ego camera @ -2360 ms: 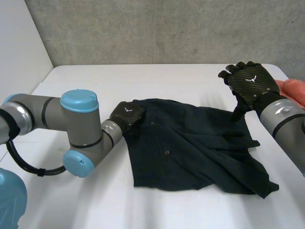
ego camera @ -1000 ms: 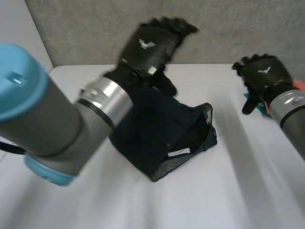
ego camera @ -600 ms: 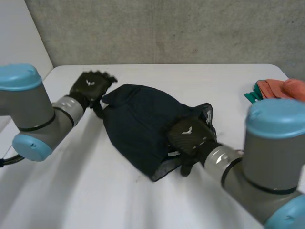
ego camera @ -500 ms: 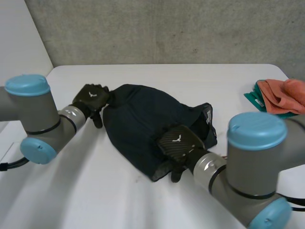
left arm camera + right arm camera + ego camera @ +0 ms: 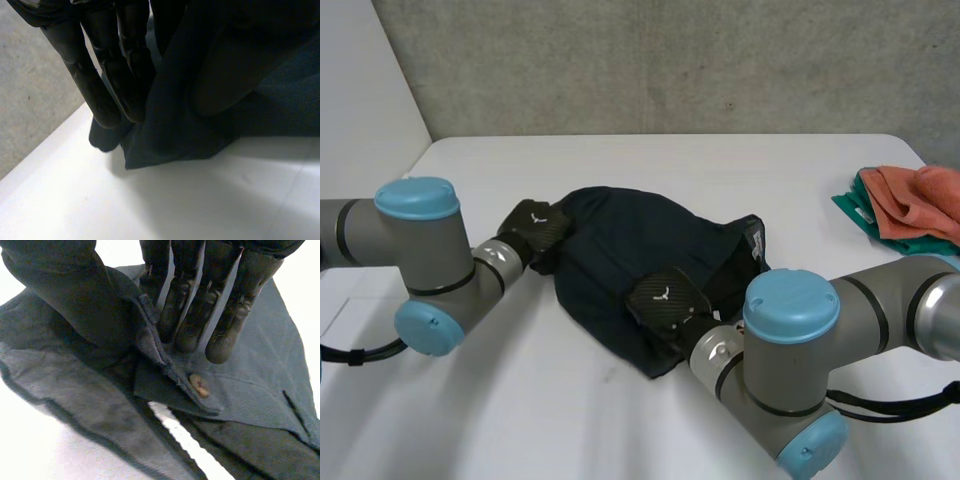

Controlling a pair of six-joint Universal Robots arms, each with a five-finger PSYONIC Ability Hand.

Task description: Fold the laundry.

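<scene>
- Left hand (image 5: pixel 533 228) has slid in from half a second ago and now pinches the left edge of the dark navy bunched shirt (image 5: pixel 630 240) between straight fingers and thumb.
- The shirt is still heaped mid white table (image 5: pixel 520 420).
- Right hand (image 5: pixel 662 303) has shifted left along the near edge, with a buttoned fold nipped between thumb and fingers.
- The orange and teal cloth pile (image 5: pixel 910 205) at far right is unchanged.
</scene>
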